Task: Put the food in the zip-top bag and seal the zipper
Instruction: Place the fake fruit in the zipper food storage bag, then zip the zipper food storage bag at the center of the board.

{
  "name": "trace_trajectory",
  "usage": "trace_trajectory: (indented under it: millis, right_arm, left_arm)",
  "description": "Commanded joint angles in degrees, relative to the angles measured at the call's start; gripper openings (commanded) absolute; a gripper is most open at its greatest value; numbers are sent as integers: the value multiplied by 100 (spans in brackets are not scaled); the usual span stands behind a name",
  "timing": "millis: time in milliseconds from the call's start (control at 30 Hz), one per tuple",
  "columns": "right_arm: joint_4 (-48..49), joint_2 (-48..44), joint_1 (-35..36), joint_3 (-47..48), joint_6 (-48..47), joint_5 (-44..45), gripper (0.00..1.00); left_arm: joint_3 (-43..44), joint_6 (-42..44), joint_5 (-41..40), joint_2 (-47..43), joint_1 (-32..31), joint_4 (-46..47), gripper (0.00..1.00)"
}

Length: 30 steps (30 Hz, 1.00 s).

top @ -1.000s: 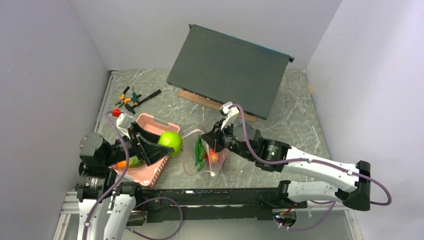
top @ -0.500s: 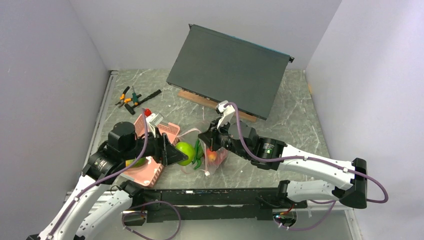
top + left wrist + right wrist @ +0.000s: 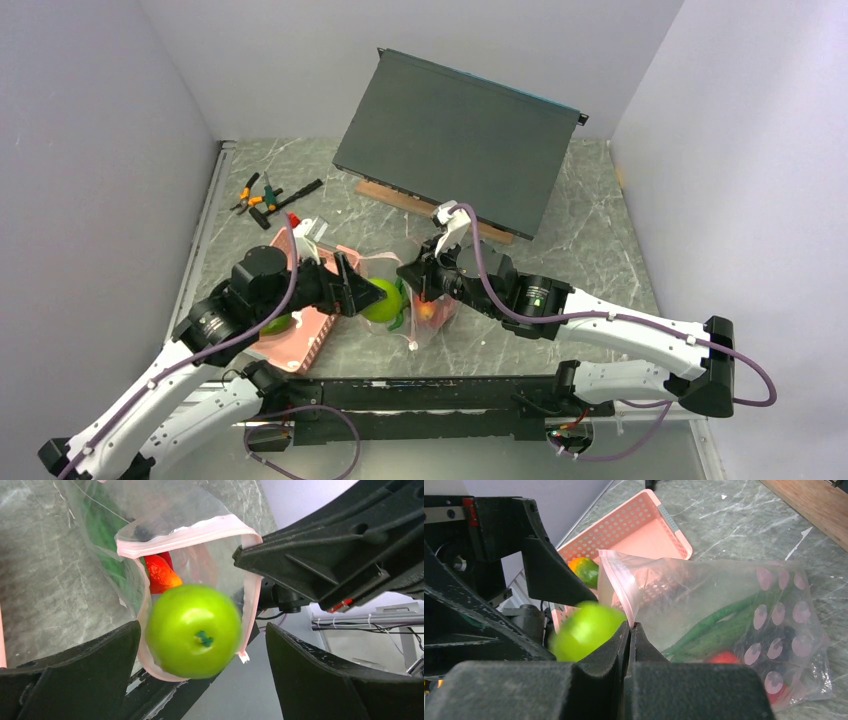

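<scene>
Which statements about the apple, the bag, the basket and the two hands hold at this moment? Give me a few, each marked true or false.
1. The right hand is shut on the mouth edge of the zip-top bag. True.
2. The left hand clamps the green apple. False: its fingers stand wide, with a gap on each side of the apple.
3. The zipper is sealed. False: the mouth gapes open, with the apple right at it.
4. A long green pepper lies inside the bag. True.
5. The pink basket holds nothing. False: an orange-green mango lies in it.
</scene>
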Motion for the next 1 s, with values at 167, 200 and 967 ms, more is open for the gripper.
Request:
trace_trajectory:
  millis: [167,200,967]
  right_arm:
    - [181,-192,28,155,-16,119,0]
    - [189,-206,21,142,-12,124,0]
    - [-16,-476,29,61,-36,3,0]
  left_arm:
    - [560,90,-486,402,-285,47,100]
    - [594,107,-511,353,-288,-15,100]
    - [-931,-775,-236,-459,-290,470,82]
